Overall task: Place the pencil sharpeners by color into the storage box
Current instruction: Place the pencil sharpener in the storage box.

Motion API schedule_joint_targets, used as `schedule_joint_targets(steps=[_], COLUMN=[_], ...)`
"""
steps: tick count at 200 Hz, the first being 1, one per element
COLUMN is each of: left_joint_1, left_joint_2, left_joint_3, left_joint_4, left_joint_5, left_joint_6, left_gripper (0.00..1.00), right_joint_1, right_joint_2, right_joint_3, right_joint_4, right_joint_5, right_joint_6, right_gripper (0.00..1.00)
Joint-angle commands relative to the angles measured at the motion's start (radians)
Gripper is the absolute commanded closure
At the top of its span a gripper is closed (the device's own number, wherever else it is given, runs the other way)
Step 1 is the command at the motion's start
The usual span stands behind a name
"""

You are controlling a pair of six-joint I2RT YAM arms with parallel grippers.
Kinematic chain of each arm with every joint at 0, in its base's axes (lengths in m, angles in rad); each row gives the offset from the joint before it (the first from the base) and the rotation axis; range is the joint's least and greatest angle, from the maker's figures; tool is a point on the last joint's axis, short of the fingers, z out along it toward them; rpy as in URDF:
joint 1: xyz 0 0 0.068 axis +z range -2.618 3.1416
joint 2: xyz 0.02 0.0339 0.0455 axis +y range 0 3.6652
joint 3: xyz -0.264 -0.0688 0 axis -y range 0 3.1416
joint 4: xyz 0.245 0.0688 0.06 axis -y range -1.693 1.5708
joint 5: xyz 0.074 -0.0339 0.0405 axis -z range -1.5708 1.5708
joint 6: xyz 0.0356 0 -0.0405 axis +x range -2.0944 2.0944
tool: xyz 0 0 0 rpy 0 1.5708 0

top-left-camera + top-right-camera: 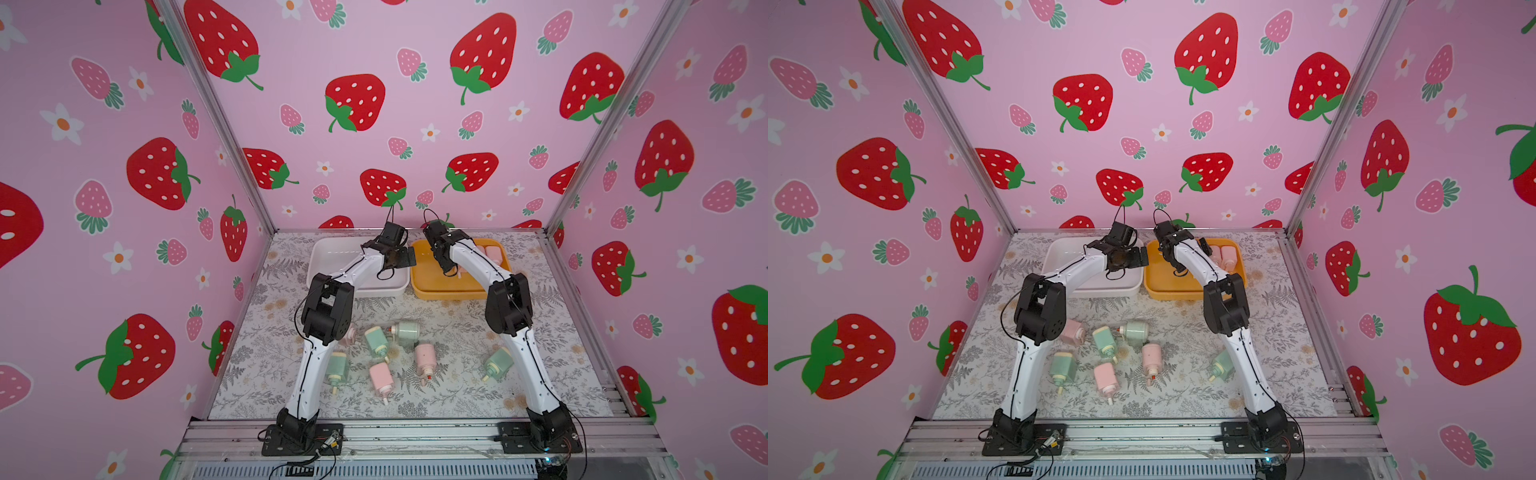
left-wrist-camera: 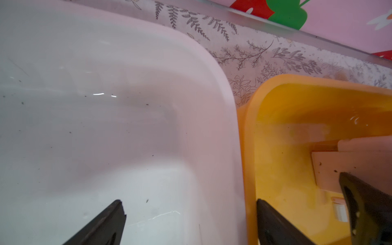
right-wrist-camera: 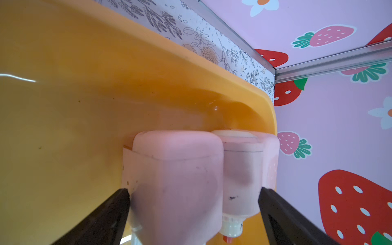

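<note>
Top views are showing both arm bases sitting on the metal rail (image 1: 415, 432) at the near edge. Just beyond it, seven pencil sharpeners (image 1: 380, 376) are lying loose on the floral counter (image 1: 457, 399), between the two arms. Four are green sharpeners (image 1: 377, 341), one of them lying against the right arm. The other three are pink sharpeners (image 1: 425, 358), one half hidden behind the left arm's elbow.

Farther back, a white box (image 1: 320, 249) and an orange box (image 1: 449, 296) are standing side by side, rims touching or nearly so. The left gripper (image 2: 188, 201) is hanging wide open and holding nothing, one finger over the white box and the other over the orange box.

The right gripper (image 3: 194, 189) is reaching down into the orange box with its jaws spread wide. Its fingers are flanking two stored pink sharpeners (image 3: 176, 180) lying side by side near the far right corner. A third is peeking out beyond them. Whether the fingers are touching them I cannot tell.
</note>
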Motion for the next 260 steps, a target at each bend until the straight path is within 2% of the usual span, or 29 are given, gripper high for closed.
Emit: schedule_joint_targets(steps=[1,106,162,201,260], left_joint_1=[0.003,0.004,0.004,-0.002,-0.010], left_joint_2=[0.022,0.015,0.004,-0.048,-0.117], left_joint_3=[0.013,0.014,0.016,-0.011,-0.044], left_joint_4=[-0.022,-0.024,-0.027,-0.020,-0.010], left_joint_5=[0.002,0.006,0.033,0.049,0.060], left_joint_6=[-0.008,-0.003,0.006,0.023,0.032], left_gripper=[0.00,0.01,0.00,0.00,0.00], right_joint_1=[-0.021,-0.021,-0.016,-0.006,0.005], right_joint_2=[0.013,0.008,-0.034,-0.136,-0.257], right_joint_3=[-0.013,0.006,-0.006,-0.120,-0.254], right_joint_4=[-0.013,0.009,0.019,0.107,0.182], right_joint_5=[0.037,0.016,-0.049,-0.112,-0.118], right_joint_6=[-0.010,0.045,0.072,0.080,0.095], right_gripper=[0.00,0.00,0.00,0.00,0.00])
